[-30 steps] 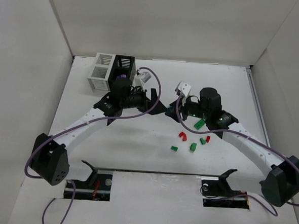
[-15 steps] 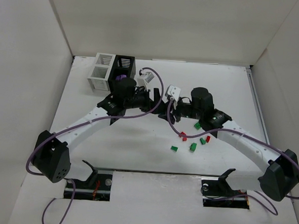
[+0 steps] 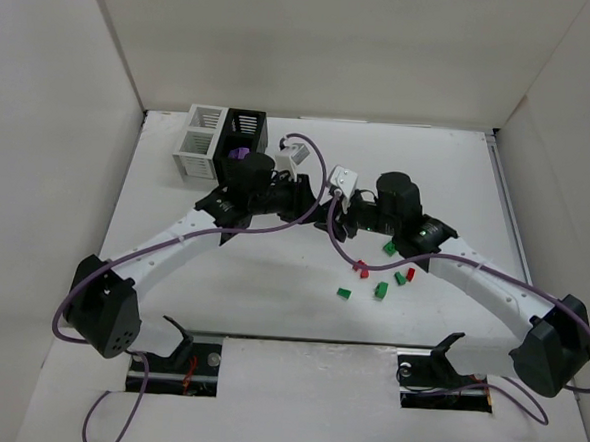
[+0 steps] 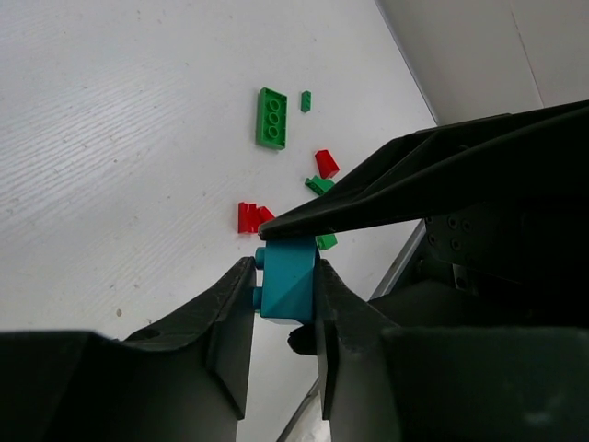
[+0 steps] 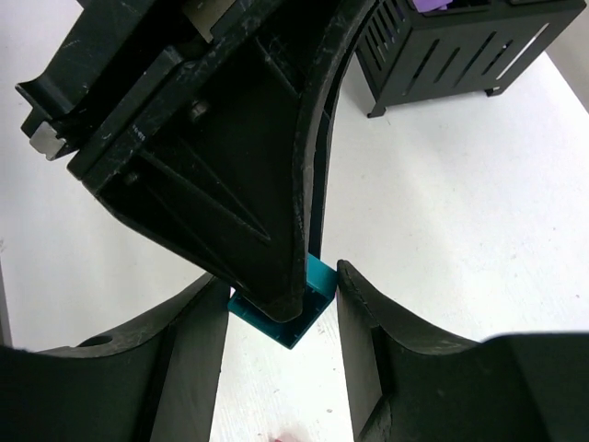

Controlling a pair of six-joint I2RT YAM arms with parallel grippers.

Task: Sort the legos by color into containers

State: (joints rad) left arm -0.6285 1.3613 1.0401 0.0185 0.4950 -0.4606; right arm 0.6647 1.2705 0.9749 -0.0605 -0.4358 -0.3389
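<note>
the left gripper point(image 4: 283, 273) and right gripper point(image 5: 282, 293) both pinch one teal brick point(image 4: 287, 287) in mid-air; if one pulls before the other releases, the brick could twist free and drop.

The teal brick point(image 4: 287, 293) reads to me as smooth, hard plastic with a soft sheen, and the green plate point(image 4: 271, 118) and red bricks point(image 4: 247, 217) beyond the teal brick show the same glossy moulded plastic. Either side of the teal brick, the left hand point(image 4: 283, 276) and right hand point(image 5: 281, 295) look like matt black plastic, and in the right wrist view the left hand's shell is flecked with fine pale scuffs. Beneath the teal brick the tabletop point(image 4: 110, 138) is matt white with a faint ribbed grain, and the black box point(image 5: 442, 46) beyond the teal brick looks like slatted, semi-matt plastic.
</note>
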